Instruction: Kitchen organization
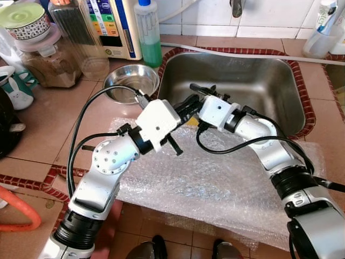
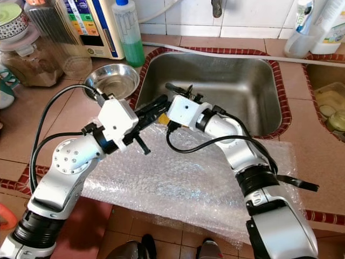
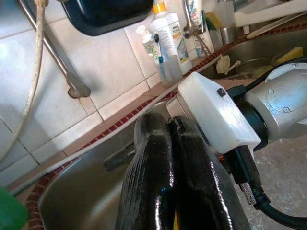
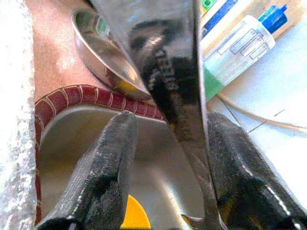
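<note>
My two grippers meet over the front left corner of the steel sink (image 1: 259, 86). The left gripper (image 1: 187, 104) reaches in from the left, its two black fingers (image 3: 158, 163) pressed shut against each other. The right gripper (image 1: 194, 97) is open; its fingers (image 4: 103, 167) stand on either side of a shiny steel blade (image 4: 168, 72). A small yellow thing (image 4: 132, 215) lies just below them at the sink's edge; whether either gripper holds it I cannot tell. A sheet of bubble wrap (image 1: 215, 183) covers the counter under both arms.
An empty steel bowl (image 1: 132, 81) sits left of the sink. Behind it stand a green soap bottle (image 1: 148, 32), a water purifier (image 1: 108, 27) and jars (image 1: 48, 59). A white hose (image 1: 242, 54) runs along the sink's back rim. Bottles (image 1: 323, 27) stand at the far right.
</note>
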You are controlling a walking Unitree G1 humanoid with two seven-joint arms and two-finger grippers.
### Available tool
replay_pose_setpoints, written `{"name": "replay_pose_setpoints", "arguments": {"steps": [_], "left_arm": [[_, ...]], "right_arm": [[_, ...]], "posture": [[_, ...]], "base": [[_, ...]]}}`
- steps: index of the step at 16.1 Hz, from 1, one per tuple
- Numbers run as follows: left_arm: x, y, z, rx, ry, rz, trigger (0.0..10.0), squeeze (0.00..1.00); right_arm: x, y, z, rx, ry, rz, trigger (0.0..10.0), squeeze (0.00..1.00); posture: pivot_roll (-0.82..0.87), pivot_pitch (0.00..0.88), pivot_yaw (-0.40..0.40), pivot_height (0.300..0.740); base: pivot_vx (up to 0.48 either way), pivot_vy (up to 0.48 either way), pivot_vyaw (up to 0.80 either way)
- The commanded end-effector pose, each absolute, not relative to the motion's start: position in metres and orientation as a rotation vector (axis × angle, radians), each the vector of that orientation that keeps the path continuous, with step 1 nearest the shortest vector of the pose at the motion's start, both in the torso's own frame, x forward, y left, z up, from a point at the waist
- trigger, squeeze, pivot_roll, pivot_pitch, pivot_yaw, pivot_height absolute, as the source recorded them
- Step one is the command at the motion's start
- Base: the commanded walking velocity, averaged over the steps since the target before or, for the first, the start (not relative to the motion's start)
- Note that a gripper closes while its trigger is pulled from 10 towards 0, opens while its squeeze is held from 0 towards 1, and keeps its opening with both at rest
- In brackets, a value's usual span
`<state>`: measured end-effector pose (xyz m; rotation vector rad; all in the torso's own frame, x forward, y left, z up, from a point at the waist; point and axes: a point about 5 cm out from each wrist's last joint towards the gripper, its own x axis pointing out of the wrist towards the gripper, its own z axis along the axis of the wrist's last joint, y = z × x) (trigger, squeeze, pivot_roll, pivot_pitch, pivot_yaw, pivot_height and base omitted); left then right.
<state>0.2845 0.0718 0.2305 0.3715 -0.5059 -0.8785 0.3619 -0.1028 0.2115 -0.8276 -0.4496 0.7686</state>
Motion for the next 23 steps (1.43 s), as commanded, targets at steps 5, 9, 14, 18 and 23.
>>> {"name": "replay_pose_setpoints", "arguments": {"steps": [5, 9, 14, 18, 23], "left_arm": [[0.289, 0.078, 0.236, 0.409, -0.532, -0.832, 0.0, 0.0], [0.293, 0.083, 0.236, 0.444, -0.537, -0.792, 7.1, 0.0], [0.297, 0.089, 0.237, 0.425, -0.541, -0.756, 10.0, 1.0], [0.299, 0.096, 0.235, 0.432, -0.534, -0.73, 10.0, 1.0], [0.304, 0.113, 0.226, 0.438, -0.468, -0.697, 10.0, 1.0]], "right_arm": [[0.349, -0.08, 0.217, -0.818, -0.54, 0.867, 0.0, 0.0], [0.347, -0.081, 0.215, -0.815, -0.537, 0.867, 0.0, 0.0], [0.348, -0.085, 0.215, -0.805, -0.532, 0.837, 0.0, 0.0], [0.348, -0.089, 0.215, -0.806, -0.524, 0.818, 0.0, 0.0], [0.36, -0.12, 0.215, -0.838, -0.472, 0.658, 0.0, 0.0]], "posture": [[-0.16, 0.237, 0.129, 0.74], [-0.16, 0.239, 0.132, 0.74], [-0.17, 0.24, 0.131, 0.74], [-0.17, 0.244, 0.131, 0.74], [-0.16, 0.247, 0.126, 0.74]], "base": [[0.0, 0.0, 0.0], [0.0, 0.0, 0.0], [0.0, 0.0, 0.0], [0.0, 0.0, 0.0], [0.0, 0.0, 0.0]]}}
